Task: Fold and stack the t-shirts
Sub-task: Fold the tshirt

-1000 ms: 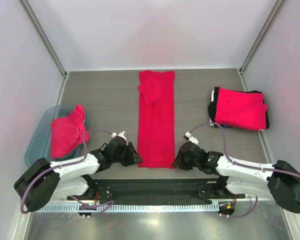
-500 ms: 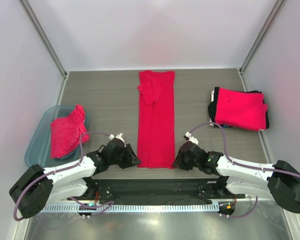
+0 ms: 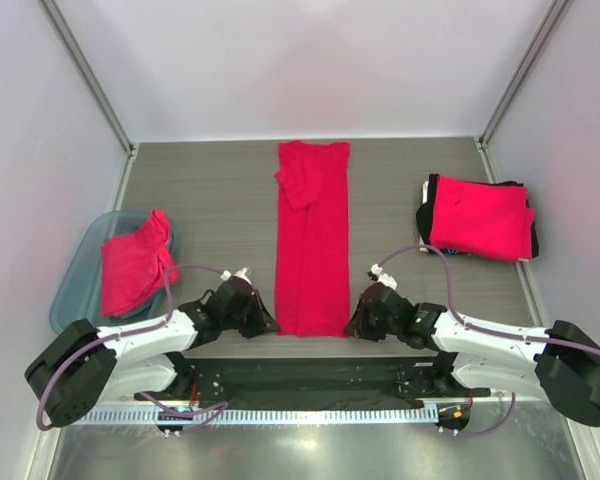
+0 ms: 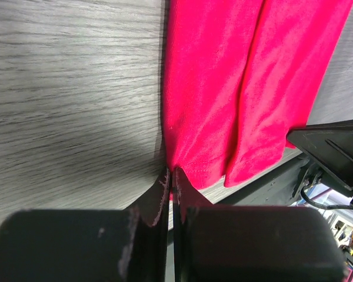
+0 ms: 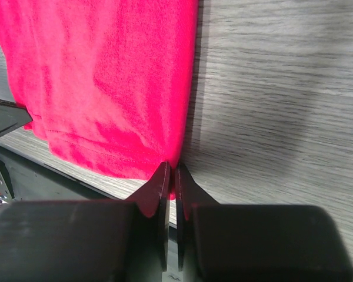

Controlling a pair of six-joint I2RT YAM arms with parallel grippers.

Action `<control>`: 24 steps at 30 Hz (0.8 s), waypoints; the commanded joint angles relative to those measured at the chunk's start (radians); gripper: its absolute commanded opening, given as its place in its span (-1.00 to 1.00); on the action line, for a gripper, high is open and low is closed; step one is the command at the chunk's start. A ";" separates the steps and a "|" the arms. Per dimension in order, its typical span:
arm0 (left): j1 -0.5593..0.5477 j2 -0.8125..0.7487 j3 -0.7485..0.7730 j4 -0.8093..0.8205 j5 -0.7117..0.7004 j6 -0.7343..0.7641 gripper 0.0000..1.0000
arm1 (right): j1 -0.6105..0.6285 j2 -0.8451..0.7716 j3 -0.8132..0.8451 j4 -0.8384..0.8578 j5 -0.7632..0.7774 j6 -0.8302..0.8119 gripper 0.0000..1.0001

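Where the fingertips of the left gripper [image 4: 170,174] are pressed together, the near left hem corner of the long t-shirt [image 3: 312,250] is pinched between them. The right gripper [image 5: 170,169] is likewise clamped on that shirt's near right corner, a sliver of red cloth being visible between its fingers. The long t-shirt is laid flat on the table [image 3: 210,190] as a narrow strip, folded lengthwise, with a sleeve turned over at its far end. Well apart to its right, a folded t-shirt [image 3: 480,218] is stacked on dark cloth. Well apart to its left, a crumpled t-shirt [image 3: 130,265] is draped in a teal bin [image 3: 75,290].
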 commanded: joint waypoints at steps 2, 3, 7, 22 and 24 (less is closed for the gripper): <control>-0.010 -0.001 -0.044 -0.132 -0.022 0.013 -1.00 | 0.006 -0.009 0.005 -0.015 -0.013 -0.004 -0.89; -0.010 -0.008 -0.038 -0.149 -0.022 0.014 -1.00 | 0.006 -0.013 0.008 -0.018 -0.015 -0.005 -0.93; -0.010 -0.028 0.007 -0.181 -0.028 0.019 -1.00 | 0.006 -0.036 0.048 -0.048 0.014 -0.017 -0.97; 0.194 0.068 0.324 -0.272 -0.022 0.187 -1.00 | -0.225 0.201 0.388 -0.110 0.042 -0.278 -0.98; 0.228 0.109 0.367 -0.269 -0.008 0.215 -1.00 | -0.296 0.250 0.462 -0.110 0.010 -0.310 -0.98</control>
